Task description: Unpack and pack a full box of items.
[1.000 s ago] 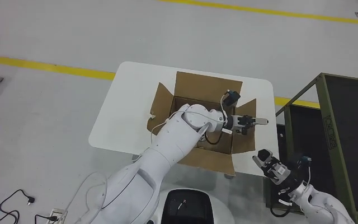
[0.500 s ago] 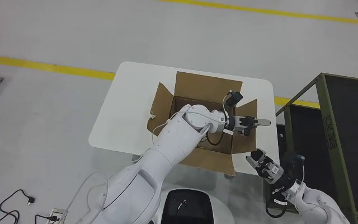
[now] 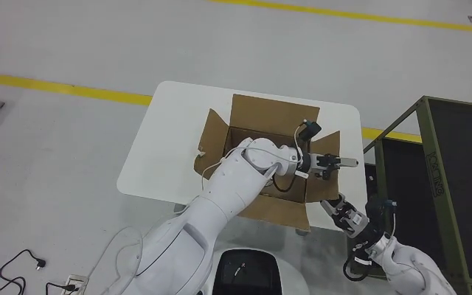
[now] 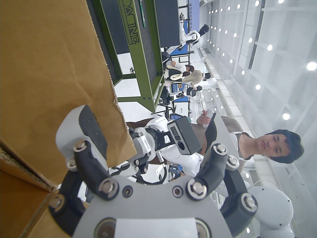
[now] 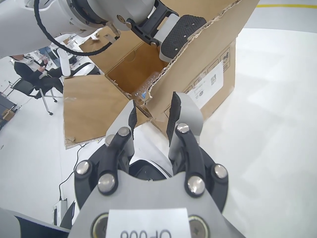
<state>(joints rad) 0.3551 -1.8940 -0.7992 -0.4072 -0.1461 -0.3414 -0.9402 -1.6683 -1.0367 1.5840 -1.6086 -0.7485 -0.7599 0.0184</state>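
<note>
Our left end effector (image 4: 148,120), wide open and empty, has 1 finger (image 5: 182,35) just beside a flap (image 5: 230,6) of the box (image 3: 269,118). Our half-open, empty right end effector (image 5: 153,105) faces the box corner just ahead. Either could shove the box.

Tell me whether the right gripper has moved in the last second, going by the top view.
Yes. The right gripper has drawn in along the near edge of the table toward the near right corner of the cardboard box.
</note>
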